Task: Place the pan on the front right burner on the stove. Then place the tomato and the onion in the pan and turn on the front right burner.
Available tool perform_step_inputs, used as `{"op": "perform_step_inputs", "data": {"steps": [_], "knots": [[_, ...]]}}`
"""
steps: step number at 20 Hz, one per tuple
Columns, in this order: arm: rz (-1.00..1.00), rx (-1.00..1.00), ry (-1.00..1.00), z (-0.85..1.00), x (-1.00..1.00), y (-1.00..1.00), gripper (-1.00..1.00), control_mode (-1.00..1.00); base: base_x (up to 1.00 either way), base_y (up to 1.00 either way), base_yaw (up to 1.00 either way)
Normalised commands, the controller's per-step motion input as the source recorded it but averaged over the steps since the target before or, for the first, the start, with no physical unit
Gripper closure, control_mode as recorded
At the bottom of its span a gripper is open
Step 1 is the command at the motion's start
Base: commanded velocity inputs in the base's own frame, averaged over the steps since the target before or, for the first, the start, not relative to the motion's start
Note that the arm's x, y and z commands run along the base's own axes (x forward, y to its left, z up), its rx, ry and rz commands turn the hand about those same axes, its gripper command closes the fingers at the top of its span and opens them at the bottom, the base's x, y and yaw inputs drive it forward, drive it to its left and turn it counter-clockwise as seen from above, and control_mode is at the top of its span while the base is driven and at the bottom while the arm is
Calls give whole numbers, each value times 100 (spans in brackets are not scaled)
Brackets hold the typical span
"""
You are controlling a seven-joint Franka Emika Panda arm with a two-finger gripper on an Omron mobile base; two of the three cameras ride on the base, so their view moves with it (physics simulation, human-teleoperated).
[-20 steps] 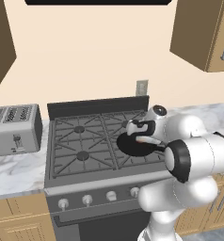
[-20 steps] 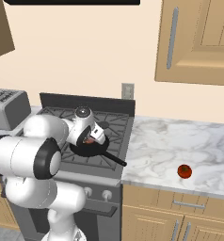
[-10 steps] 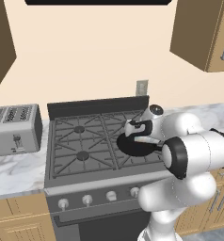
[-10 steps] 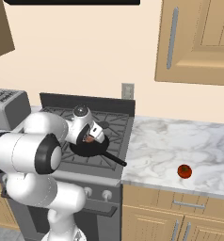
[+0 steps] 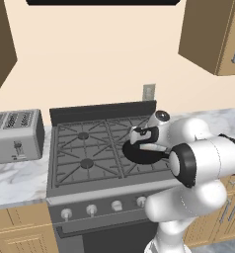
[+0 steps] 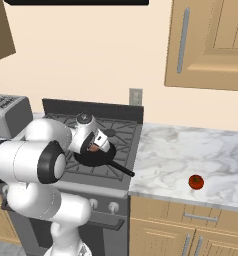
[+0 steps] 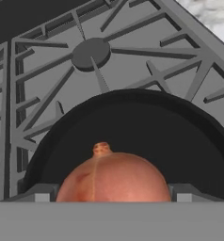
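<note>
Fingers (image 7: pixel 41 194) stand spread wide on either side of the onion (image 7: pixel 111 176), which sits low over the pan (image 7: pixel 132 127); whether it is clamped or already released I cannot tell. That pan rests on the stove's (image 5: pixel 90 153) front right burner, while the tomato (image 6: pixel 195 182) waits on the counter (image 6: pixel 191 155).
</note>
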Motion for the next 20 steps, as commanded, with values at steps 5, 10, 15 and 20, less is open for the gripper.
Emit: {"op": "perform_step_inputs", "data": {"steps": [5,10,15,20], "knots": [[0,0,0,0,0,0,-100,-100,0,0,0],[0,0,0,2,0,0,-100,-100,0,0,0],[0,0,0,43,-7,0,-100,-100,0,0,0],[0,0,0,53,-23,-4,-100,-100,0,0,0]]}}
